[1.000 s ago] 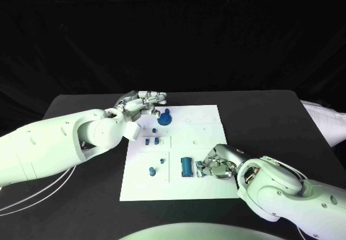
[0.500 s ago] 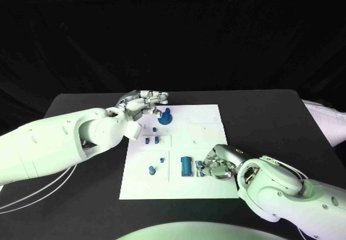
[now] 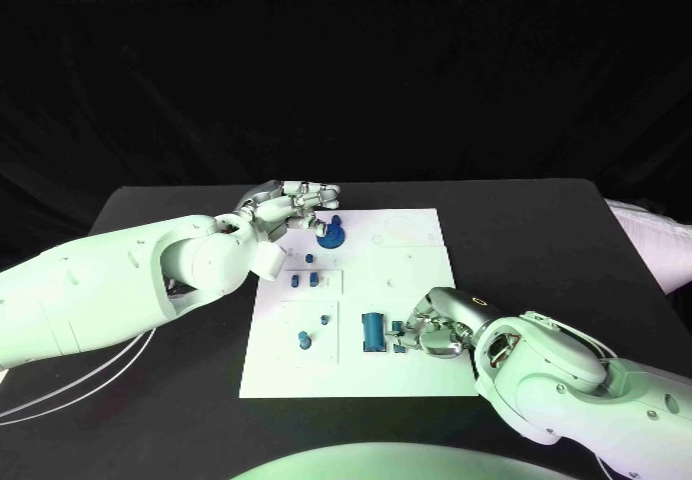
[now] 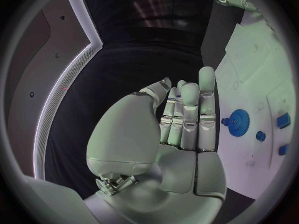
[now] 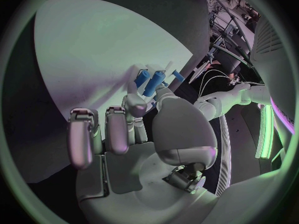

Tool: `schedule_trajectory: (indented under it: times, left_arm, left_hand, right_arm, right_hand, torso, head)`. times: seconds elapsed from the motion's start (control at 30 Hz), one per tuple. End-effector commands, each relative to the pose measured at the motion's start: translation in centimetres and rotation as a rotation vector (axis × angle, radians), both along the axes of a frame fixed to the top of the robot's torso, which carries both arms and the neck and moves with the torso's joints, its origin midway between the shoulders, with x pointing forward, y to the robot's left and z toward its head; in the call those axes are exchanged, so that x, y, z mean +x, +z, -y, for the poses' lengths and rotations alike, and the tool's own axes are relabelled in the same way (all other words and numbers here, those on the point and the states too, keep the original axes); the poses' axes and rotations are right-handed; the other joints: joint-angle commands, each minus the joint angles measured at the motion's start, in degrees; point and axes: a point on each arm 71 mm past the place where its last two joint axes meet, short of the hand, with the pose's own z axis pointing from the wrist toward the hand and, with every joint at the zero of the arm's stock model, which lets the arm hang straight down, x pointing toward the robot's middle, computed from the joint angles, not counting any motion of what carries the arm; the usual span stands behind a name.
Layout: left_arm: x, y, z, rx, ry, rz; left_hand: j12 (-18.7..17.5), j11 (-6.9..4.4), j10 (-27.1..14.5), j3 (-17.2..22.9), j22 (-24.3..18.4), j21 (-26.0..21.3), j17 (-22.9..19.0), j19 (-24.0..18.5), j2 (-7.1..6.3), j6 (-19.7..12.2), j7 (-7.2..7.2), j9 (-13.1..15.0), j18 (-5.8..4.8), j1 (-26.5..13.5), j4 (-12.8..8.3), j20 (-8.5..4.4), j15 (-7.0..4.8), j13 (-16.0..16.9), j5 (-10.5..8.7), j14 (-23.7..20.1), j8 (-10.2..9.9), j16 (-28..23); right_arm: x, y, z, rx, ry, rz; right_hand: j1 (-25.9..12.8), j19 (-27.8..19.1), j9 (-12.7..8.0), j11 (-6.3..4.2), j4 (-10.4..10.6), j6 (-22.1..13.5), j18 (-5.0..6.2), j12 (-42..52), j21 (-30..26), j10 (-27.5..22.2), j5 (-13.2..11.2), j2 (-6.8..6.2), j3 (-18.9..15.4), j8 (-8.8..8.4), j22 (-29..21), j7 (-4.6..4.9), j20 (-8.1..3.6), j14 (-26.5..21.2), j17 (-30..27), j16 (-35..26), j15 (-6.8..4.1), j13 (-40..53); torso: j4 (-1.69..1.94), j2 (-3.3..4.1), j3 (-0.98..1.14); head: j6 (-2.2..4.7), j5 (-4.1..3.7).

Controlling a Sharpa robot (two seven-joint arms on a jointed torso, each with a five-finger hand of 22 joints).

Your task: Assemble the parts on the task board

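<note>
The white task board (image 3: 411, 270) lies mid-table. A blue gear (image 3: 332, 236) stands at its far left corner. My left hand (image 3: 293, 206) hovers just beyond and left of the gear (image 4: 238, 120), fingers (image 4: 187, 114) straight and side by side, holding nothing. A blue cylinder (image 3: 374, 332) lies near the board's front edge. My right hand (image 3: 437, 335) hovers above the board right of it, fingers curled in. Its fingertips (image 5: 138, 104) hover above small blue pieces (image 5: 151, 80); whether they pinch anything is hidden.
Small blue parts sit on the board's left half: a pair (image 3: 303, 282), a peg (image 3: 309, 261) and two more (image 3: 304, 341) near the front. The board's far right part bears only empty round sockets (image 3: 389, 238). Black table (image 3: 548, 240) surrounds the board.
My left hand has stayed by the gear. The right hand stays in place by the blue cylinder.
</note>
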Motion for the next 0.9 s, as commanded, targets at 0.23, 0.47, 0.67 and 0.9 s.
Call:
schedule_trajectory:
  times: [0.23, 0.47, 0.67, 0.9]
  left_arm:
    - [-0.07, 0.09, 0.08, -0.003, -0.021, 0.006]
    - [-0.06, 0.06, -0.07, -0.003, -0.021, 0.006]
    - [-0.05, 0.03, -0.02, -0.004, -0.023, 0.006]
    - [-0.04, 0.00, 0.04, -0.004, -0.024, 0.005]
  left_hand:
    - [0.40, 0.19, -0.39, 0.01, -0.07, -0.22, -0.02, -0.35, -0.18, 0.09, -0.06, 0.07, 1.05, 0.59, -0.34, 0.01, 0.03, 0.04, 0.27, -0.43, 0.17, -0.26]
    - [0.40, 0.19, -0.39, 0.01, -0.07, -0.22, -0.02, -0.35, -0.18, 0.09, -0.06, 0.07, 1.05, 0.59, -0.34, 0.01, 0.03, 0.04, 0.27, -0.43, 0.17, -0.26]
    - [0.40, 0.19, -0.39, 0.01, -0.07, -0.22, -0.02, -0.35, -0.18, 0.09, -0.06, 0.07, 1.05, 0.59, -0.34, 0.01, 0.03, 0.04, 0.27, -0.43, 0.17, -0.26]
    - [0.40, 0.19, -0.39, 0.01, -0.07, -0.22, -0.02, -0.35, -0.18, 0.09, -0.06, 0.07, 1.05, 0.59, -0.34, 0.01, 0.03, 0.04, 0.27, -0.43, 0.17, -0.26]
  right_arm:
    - [-0.34, 0.32, 0.29, 0.002, 0.013, 0.018]
    - [-0.87, 0.62, 0.64, 0.024, 0.021, 0.012]
    - [-0.74, 0.34, 0.84, 0.012, 0.019, 0.000]
    - [-0.34, -0.12, 0.76, -0.002, 0.014, -0.005]
  right_hand:
    - [6.36, 0.69, 0.45, 0.19, -2.30, -0.19, -0.80, -1.06, 0.03, 0.05, -0.86, 0.55, -1.49, -0.60, 7.06, 0.17, -0.26, 3.24, -0.19, -0.18, -0.31, 0.08]
    - [7.65, 0.51, 0.53, 0.29, -2.77, -0.46, -0.73, -1.80, -0.17, -0.26, -1.03, -0.26, -2.61, -0.78, 6.82, 0.34, -0.19, 3.14, -0.58, -0.53, -0.19, -0.22]
    - [8.69, 0.51, 0.61, 0.30, -2.91, -0.46, -0.73, -1.80, -0.18, -0.26, -1.54, 0.25, -2.91, -0.81, 6.84, 0.35, -0.15, 3.15, -0.56, -0.55, -0.16, -0.13]
    - [8.95, 0.54, 0.69, 0.31, -2.48, -0.39, -0.75, -1.67, -0.16, -0.18, -1.59, 1.28, -3.19, -0.81, 6.88, 0.36, -0.13, 3.18, -0.46, -0.49, -0.15, 0.01]
  torso:
    - [0.02, 0.00, 0.08]
    - [-0.13, -0.05, 0.05]
    - [-0.05, -0.01, 0.00]
    - [0.16, 0.01, -0.03]
  head:
    - [-0.23, 0.12]
    - [-0.13, 0.22]
    - [-0.06, 0.04]
    - [-0.15, -0.14]
